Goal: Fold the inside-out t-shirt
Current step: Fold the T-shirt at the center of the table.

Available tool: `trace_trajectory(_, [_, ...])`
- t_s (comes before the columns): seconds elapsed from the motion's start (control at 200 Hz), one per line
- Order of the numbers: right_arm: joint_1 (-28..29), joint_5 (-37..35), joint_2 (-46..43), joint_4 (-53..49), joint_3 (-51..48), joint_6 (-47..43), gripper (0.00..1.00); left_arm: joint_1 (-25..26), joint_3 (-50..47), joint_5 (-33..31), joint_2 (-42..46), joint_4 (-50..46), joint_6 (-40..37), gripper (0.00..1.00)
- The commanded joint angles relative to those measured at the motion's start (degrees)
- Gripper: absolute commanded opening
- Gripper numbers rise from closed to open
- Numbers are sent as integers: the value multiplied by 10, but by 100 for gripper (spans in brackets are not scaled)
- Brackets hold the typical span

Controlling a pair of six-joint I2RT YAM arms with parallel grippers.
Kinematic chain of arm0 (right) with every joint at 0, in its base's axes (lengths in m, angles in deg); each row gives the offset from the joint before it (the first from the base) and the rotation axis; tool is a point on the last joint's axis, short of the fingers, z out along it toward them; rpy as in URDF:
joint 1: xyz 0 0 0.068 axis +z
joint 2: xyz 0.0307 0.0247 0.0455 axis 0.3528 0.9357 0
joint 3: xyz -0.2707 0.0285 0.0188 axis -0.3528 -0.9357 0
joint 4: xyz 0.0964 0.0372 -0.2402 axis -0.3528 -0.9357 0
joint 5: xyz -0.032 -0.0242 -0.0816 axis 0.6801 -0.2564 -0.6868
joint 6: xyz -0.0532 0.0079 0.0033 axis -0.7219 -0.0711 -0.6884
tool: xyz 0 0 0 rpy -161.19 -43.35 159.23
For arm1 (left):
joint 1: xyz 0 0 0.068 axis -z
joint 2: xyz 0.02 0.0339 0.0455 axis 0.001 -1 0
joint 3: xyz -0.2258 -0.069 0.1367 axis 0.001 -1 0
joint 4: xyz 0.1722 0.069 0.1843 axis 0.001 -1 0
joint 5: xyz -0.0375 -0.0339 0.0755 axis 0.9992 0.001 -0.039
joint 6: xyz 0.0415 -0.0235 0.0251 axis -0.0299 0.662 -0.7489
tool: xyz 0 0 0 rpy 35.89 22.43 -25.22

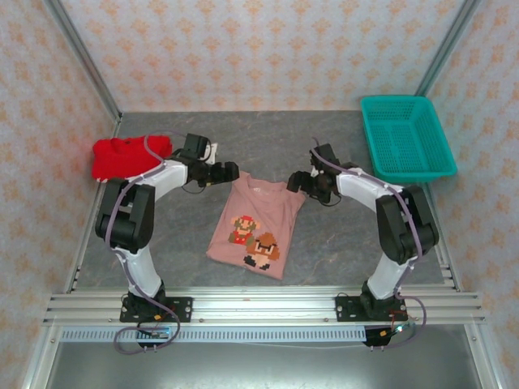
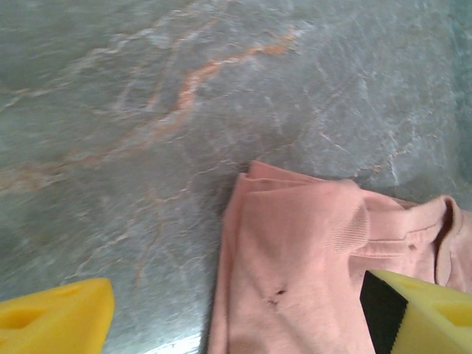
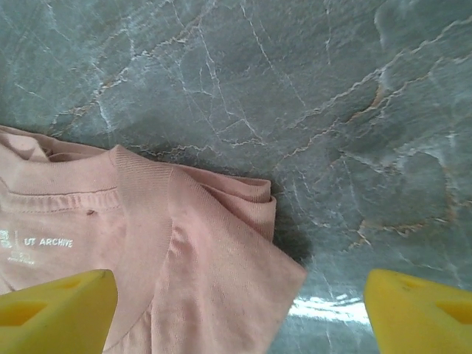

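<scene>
shirt: t-shirt [image 1: 258, 227] partly folded, flat on table [image 1: 324, 243] between our arms.
left gripper [image 1: 229, 172]: wide open, empty, at far left corner.
right gripper [image 1: 297, 183]: wide open, empty, at far right corner.
risk: we fear tucked sleeves springing loose, or a gripper snagging cloth.

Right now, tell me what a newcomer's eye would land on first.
The salmon-pink t-shirt lies mid-table, its pixel-figure print facing up. The left gripper and right gripper stand open at its two far corners. A bright red garment sits at the far left, a teal basket far right.
</scene>
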Motion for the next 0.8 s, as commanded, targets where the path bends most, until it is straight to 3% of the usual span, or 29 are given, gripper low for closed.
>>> trace_trajectory(0.0, [4, 20, 21, 36, 1, 22, 85, 15, 37, 27, -25, -34, -37, 88])
trace_trajectory(0.38, [33, 38, 68, 50, 19, 27, 74, 30, 75, 44, -87, -58, -61, 87])
trace_trajectory(0.661, [48, 56, 89, 73, 25, 43, 60, 43, 77, 75, -102, -55, -67, 81])
trace_trajectory(0.791, [54, 62, 94, 78, 33, 48, 54, 46, 82, 89, -108, -54, -68, 73])
